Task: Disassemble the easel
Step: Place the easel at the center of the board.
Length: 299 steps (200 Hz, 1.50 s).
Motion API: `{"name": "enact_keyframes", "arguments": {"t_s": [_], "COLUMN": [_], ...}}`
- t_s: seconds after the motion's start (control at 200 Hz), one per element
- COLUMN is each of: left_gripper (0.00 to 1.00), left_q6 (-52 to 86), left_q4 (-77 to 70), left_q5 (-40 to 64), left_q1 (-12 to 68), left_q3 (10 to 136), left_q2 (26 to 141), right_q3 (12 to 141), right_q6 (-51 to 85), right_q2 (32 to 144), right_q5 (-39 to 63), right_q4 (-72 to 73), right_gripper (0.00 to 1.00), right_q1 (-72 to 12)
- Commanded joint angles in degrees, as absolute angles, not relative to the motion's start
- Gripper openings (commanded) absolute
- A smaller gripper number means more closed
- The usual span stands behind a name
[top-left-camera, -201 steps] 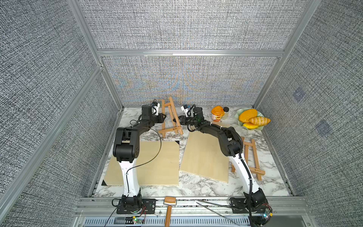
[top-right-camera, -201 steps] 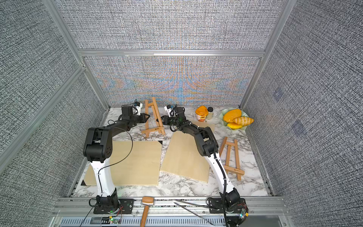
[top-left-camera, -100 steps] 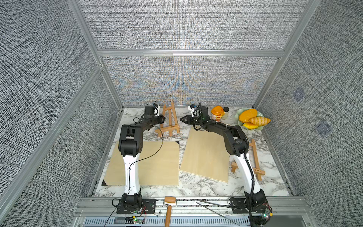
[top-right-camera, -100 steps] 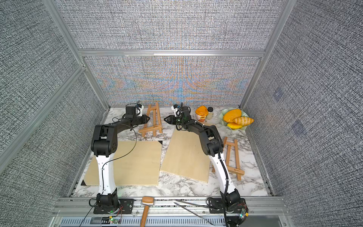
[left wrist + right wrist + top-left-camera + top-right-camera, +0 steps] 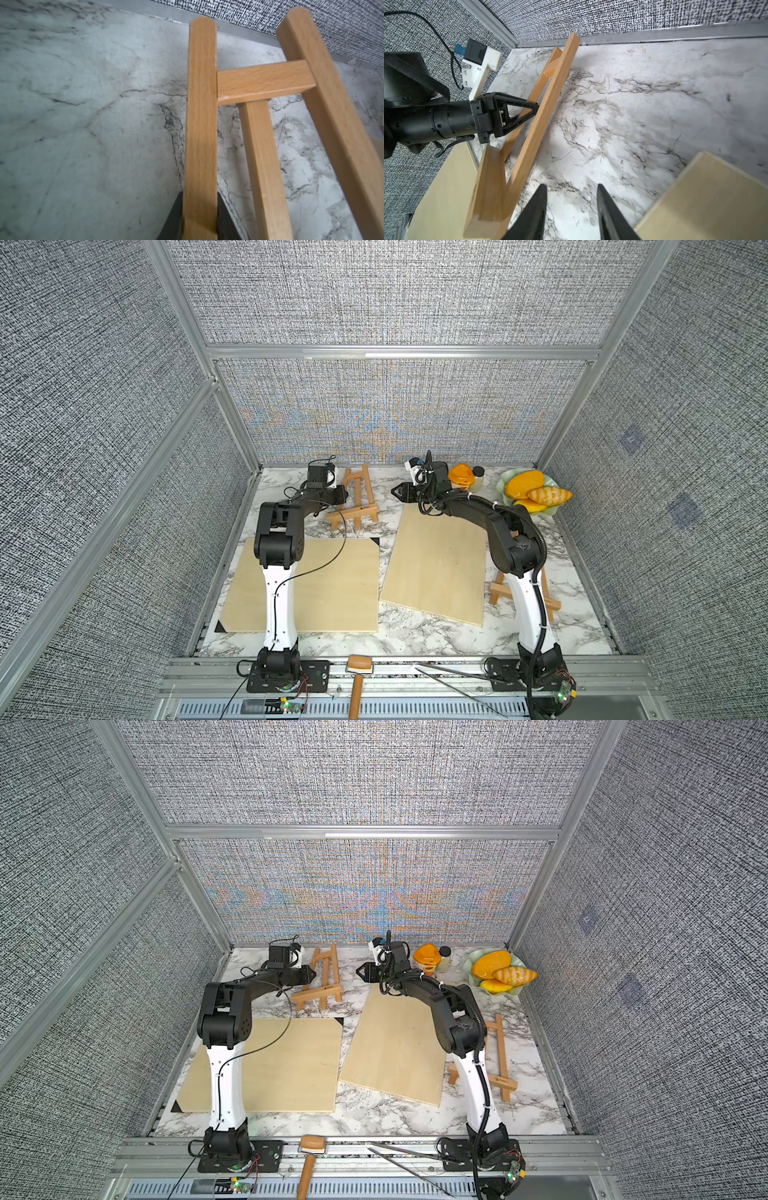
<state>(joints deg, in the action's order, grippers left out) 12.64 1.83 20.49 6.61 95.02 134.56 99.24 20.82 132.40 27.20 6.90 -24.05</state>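
A small wooden easel (image 5: 358, 499) (image 5: 323, 982) lies nearly flat on the marble at the back left. My left gripper (image 5: 344, 494) (image 5: 311, 974) is shut on one of its side rails. The left wrist view shows that rail (image 5: 200, 124) clamped between the black jaws of the left gripper (image 5: 199, 218), with the crossbar and back leg beside it. In the right wrist view the left gripper (image 5: 536, 106) holds the easel (image 5: 546, 112). My right gripper (image 5: 395, 491) (image 5: 360, 972) (image 5: 571, 195) is open and empty, just right of the easel and apart from it.
Two pale wooden boards (image 5: 332, 585) (image 5: 436, 568) lie flat mid-table. A second easel (image 5: 498, 1052) lies flat at the right behind my right arm. An orange jar (image 5: 461, 477), a small jar (image 5: 478, 475) and a green fruit bowl (image 5: 505, 481) stand back right. A hammer (image 5: 357, 676) rests on the front rail.
The left arm has lowered the easel towards the marble. The right gripper has drawn back to the right, away from the easel.
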Motion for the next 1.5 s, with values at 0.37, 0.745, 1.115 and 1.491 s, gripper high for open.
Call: {"name": "enact_keyframes", "arguments": {"t_s": [0.37, 0.745, 1.115, 1.491], "left_gripper": [0.29, 0.32, 0.35, 0.46], "left_q6": [11.87, 11.69, 8.53, 2.51], "left_q4": [1.91, 2.37, 6.58, 4.82], "left_q5": [20.13, 20.14, 18.65, 14.83], "left_q1": [6.59, 6.54, 6.47, 6.44], "left_q3": [94.83, 92.19, 88.64, 79.38], "left_q2": [131.29, 125.35, 109.9, 90.38], "right_q3": [99.11, 96.2, 85.99, 73.92], "right_q6": [18.13, 15.5, 11.6, 4.43], "right_q2": [128.64, 122.07, 106.34, 86.61], "right_q5": [25.07, 21.94, 15.44, 1.97], "right_q4": [4.37, 1.18, -2.71, -8.26], "right_gripper": [0.42, 0.42, 0.42, 0.45], "right_q1": [-25.31, -26.01, -26.28, -26.2]}}
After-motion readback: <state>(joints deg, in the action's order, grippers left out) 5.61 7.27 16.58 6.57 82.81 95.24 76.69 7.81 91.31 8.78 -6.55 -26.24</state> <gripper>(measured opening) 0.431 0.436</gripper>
